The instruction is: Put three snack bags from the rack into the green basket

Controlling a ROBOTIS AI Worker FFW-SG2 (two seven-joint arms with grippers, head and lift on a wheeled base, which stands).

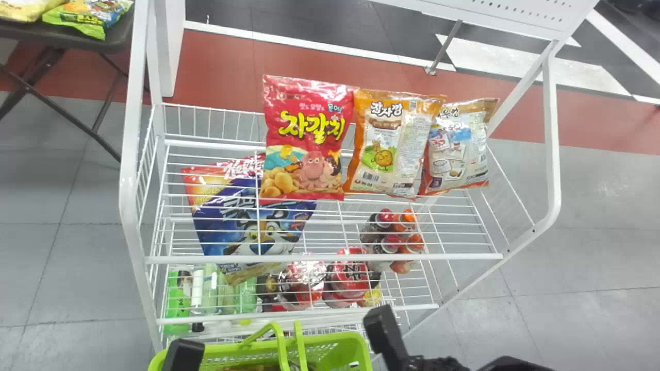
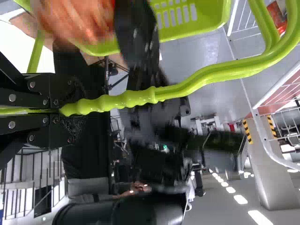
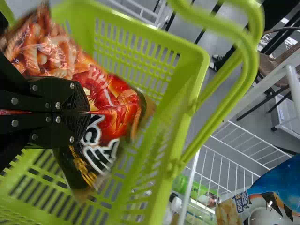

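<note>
"What's your left side doing?"

"I'm having the left pincer (image 1: 183, 355) clamp together on the ribbed, bright green plastic handle (image 2: 126, 99) of the green slatted basket (image 1: 335, 340). The basket is sitting in front of the white wire rack (image 1: 325, 257)."

"And the right?"

"My right pincer (image 1: 384, 335) is pinching closed around a shiny orange, red and black snack bag (image 3: 119, 101) with shrimp on its front. The bag is hanging tilted within the basket's walls; whether it's touching the bottom, I can't tell."

"What are you seeing on the rack?"

"Three snack bags are leaning in a row along the top: a glossy red one with a pink octopus (image 1: 309, 134), an orange-and-cream one (image 1: 392, 139) in the middle, and a beige one with orange edges (image 1: 459, 149) on the right. A blue foil bag with a cartoon tiger (image 1: 258, 221) is lying lower, behind white wires."
</note>
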